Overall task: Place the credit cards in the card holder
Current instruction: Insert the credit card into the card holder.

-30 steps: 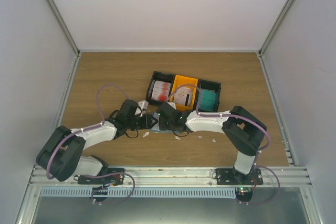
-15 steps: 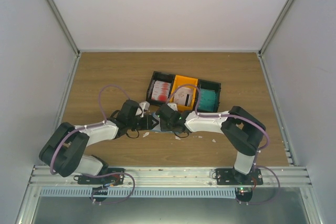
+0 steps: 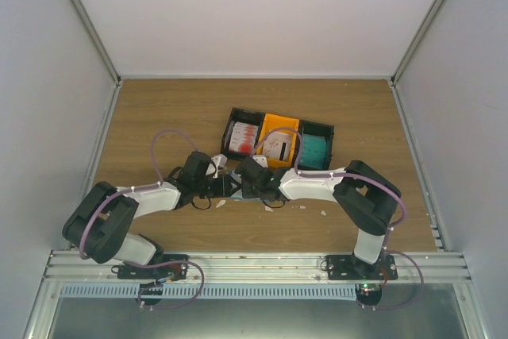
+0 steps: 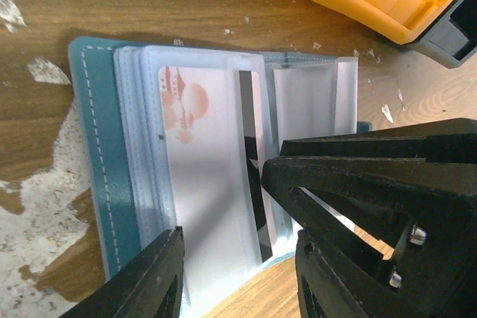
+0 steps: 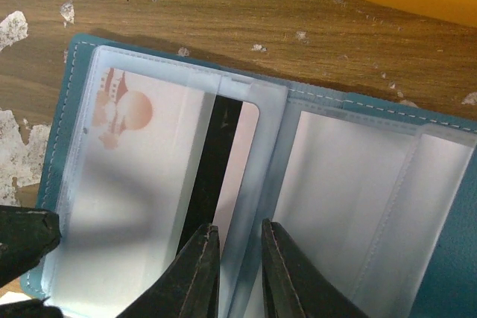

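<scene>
The card holder lies open on the table between both grippers, teal cover down and clear sleeves up. A whitish credit card with an orange-red print and a black stripe sits inside the left sleeve. My right gripper hangs just over the holder. Its fingers are narrowly parted on either side of that sleeve's inner edge, gripping nothing. My left gripper stands open and wide over the holder's near edge, across the sleeve with the card. More credit cards lie in the bins behind.
Three bins stand in a row just behind the holder: a black one with red-and-white cards, an orange one with whitish cards, a black one with teal cards. White scraps lie on the wood.
The left arm's elbow has crept to the right and its gripper has pushed in closer to the holder. The right gripper has barely moved over the holder.
</scene>
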